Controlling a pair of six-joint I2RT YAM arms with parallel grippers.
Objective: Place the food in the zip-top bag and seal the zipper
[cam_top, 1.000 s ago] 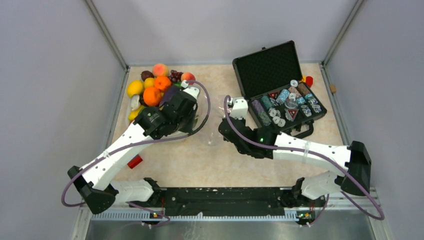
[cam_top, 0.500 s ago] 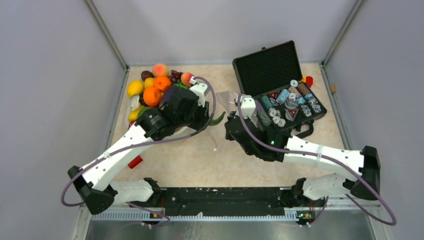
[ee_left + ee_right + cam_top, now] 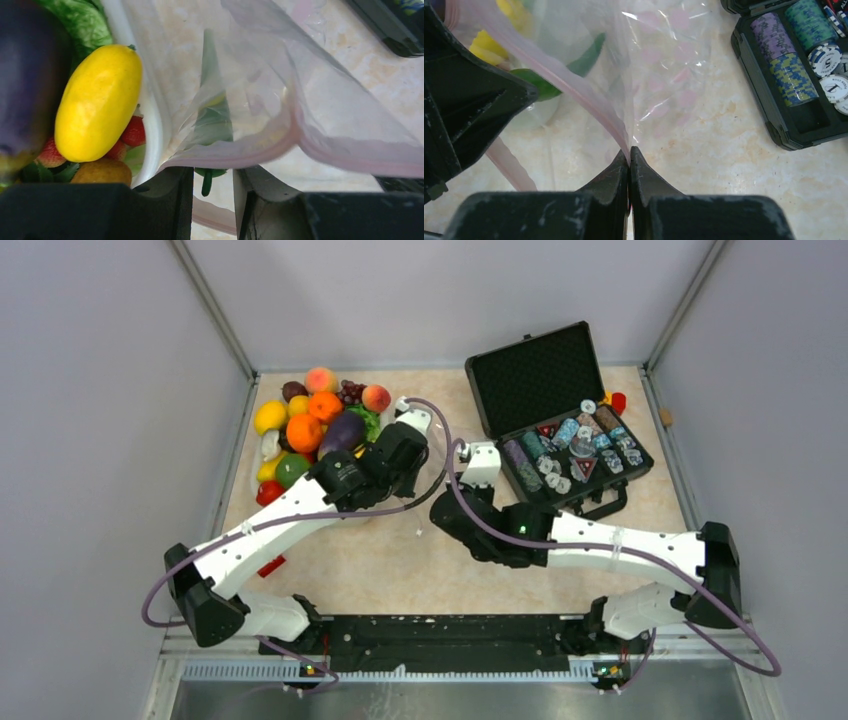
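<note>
The clear zip-top bag (image 3: 325, 100) hangs open between my two grippers, right of the fruit bowl. Its pink zipper (image 3: 240, 150) curves across just in front of my left fingers. My left gripper (image 3: 213, 172) is shut on a long green pepper (image 3: 212, 115), whose body reaches into the bag's mouth. My right gripper (image 3: 629, 150) is shut on the bag's pink edge and holds that side up. Still in the white basin (image 3: 155, 125) lie the yellow fruit (image 3: 97, 102), the purple eggplant (image 3: 342, 430), the lettuce (image 3: 80, 20) and a peach (image 3: 376, 397).
The open black case (image 3: 560, 430) of chips and dice stands right of the bag, close to my right wrist. A red item (image 3: 268, 563) lies by the left arm. A small red object (image 3: 618, 400) sits behind the case. Walls enclose the table.
My left arm moved slightly right beside the bag, carrying the green pepper into its mouth. The right gripper kept its hold on the bag's edge and shifted slightly.
</note>
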